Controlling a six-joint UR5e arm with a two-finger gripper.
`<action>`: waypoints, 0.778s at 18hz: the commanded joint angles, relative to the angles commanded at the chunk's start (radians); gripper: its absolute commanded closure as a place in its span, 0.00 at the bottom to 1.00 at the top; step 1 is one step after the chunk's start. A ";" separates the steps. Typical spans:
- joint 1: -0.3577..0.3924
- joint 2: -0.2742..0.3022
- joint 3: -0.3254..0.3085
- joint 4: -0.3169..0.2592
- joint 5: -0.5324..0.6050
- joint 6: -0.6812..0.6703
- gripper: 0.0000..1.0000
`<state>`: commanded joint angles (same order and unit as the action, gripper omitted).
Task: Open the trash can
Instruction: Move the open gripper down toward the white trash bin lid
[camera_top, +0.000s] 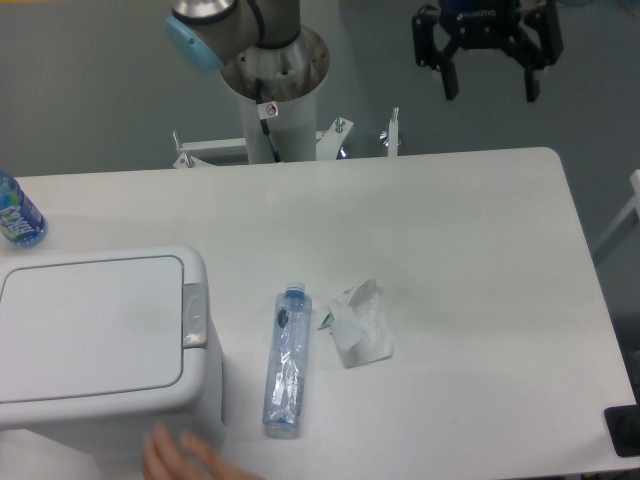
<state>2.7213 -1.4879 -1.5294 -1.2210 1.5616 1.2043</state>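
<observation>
Bin (95, 340) at the near left corner of the table (480, 260), lid flat and closed, grey latch (194, 314) on its right rim. Hand (185, 458) at the near edge, touching the bin's front. Bottle (286, 361) and crumpled wrapper (358, 325) just right of the bin, apart from it. Second bottle (17, 212) at the left edge. Gripper (489, 85) beyond the far edge, fingers spread, holding nothing. Best approach: descend clear of the bottle, press one fingertip squarely on the latch, avoid the hand.
</observation>
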 joint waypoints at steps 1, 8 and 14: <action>0.000 0.000 -0.002 0.000 0.000 -0.002 0.00; -0.041 -0.025 0.009 0.027 -0.104 -0.273 0.00; -0.188 -0.104 0.012 0.086 -0.118 -0.613 0.00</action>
<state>2.5329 -1.5922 -1.5171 -1.1351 1.4435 0.5911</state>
